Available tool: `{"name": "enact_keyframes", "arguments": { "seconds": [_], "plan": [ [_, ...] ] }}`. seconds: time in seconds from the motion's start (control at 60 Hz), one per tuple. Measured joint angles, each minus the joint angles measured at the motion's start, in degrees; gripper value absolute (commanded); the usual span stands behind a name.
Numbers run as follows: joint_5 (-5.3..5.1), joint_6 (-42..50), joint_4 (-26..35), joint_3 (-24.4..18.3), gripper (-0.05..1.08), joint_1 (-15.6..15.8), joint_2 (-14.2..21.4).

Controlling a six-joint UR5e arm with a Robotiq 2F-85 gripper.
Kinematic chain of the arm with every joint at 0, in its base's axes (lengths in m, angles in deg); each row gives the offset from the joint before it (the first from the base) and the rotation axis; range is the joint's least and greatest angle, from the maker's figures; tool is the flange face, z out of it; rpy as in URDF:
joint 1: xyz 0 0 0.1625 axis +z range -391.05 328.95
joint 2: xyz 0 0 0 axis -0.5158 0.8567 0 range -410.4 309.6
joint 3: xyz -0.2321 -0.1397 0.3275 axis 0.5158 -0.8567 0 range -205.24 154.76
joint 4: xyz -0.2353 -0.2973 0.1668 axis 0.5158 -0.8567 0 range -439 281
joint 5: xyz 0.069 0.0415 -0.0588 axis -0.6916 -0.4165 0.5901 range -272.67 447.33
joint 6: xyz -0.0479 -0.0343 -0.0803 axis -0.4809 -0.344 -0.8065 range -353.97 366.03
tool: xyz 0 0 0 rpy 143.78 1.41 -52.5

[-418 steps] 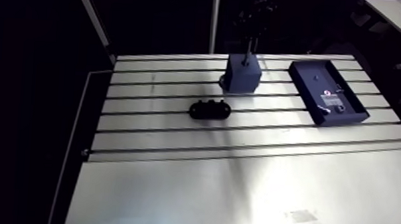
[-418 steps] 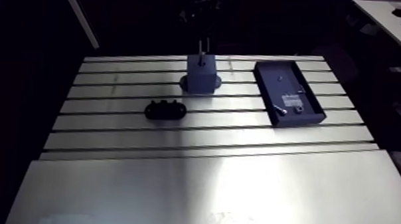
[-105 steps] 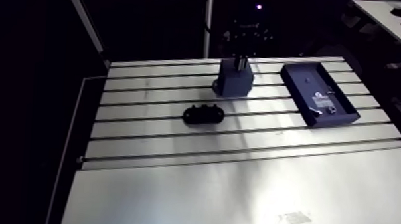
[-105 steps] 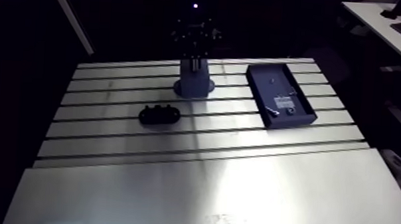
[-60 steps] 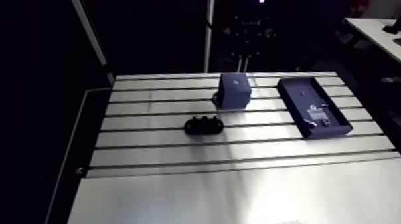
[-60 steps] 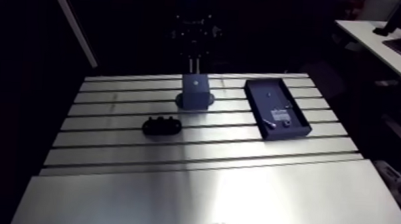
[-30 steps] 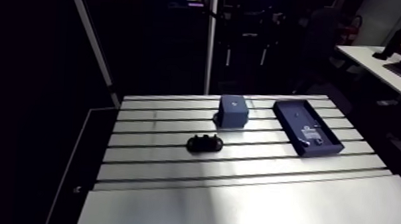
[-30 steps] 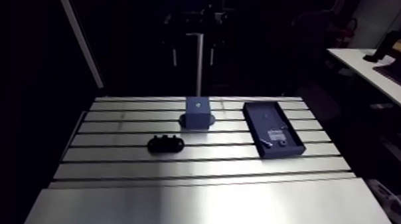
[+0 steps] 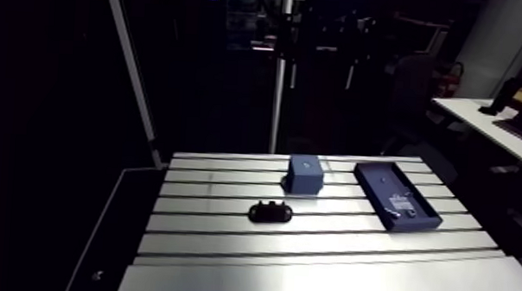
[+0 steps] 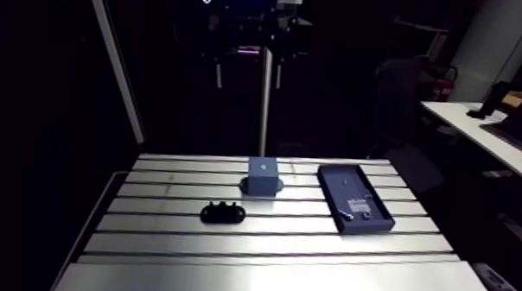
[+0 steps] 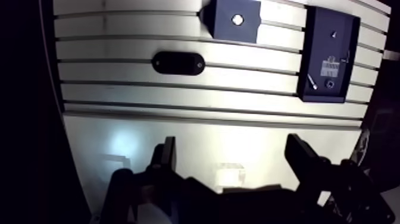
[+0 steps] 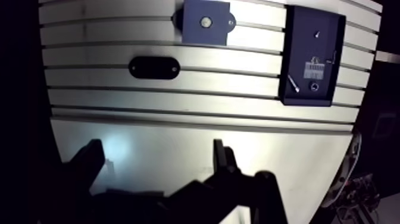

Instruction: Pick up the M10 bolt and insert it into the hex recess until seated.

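In the wrist view the dark blue block (image 11: 231,19) stands on the slotted table, far below and ahead of my gripper. A small bright round spot, the bolt's (image 11: 237,19) end, sits in the middle of the block's top face. My gripper (image 11: 232,158) hangs high above the smooth near part of the table. It is open, and there is nothing between its two fingers. In the arm view the block (image 9: 305,172) is small, at the back of the table.
A black oval piece (image 11: 178,62) with holes lies beside the block on the slotted rows. A dark blue tray (image 11: 318,24) lies on the block's other side, holding a label and a small loose screw (image 11: 312,82). The table's left edge drops into darkness.
Earlier my gripper stood down on the block with the bolt upright in it. It has since opened and lifted well clear, and the arm view has shifted as the arm rose.
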Motion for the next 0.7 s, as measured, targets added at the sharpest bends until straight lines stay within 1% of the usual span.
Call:
{"name": "enact_keyframes", "arguments": {
  "seconds": [0.333, 0.517, 0.7],
  "plan": [
    [-0.72, 1.3, 2.4, 1.1, 0.01, 0.8, 6.4],
    [-1.13, 1.9, 3.4, 2.4, 0.01, 1.3, 10.3],
    [-1.15, 2.3, 3.5, 4.2, 0.01, 1.9, 12.2]
  ]
}}
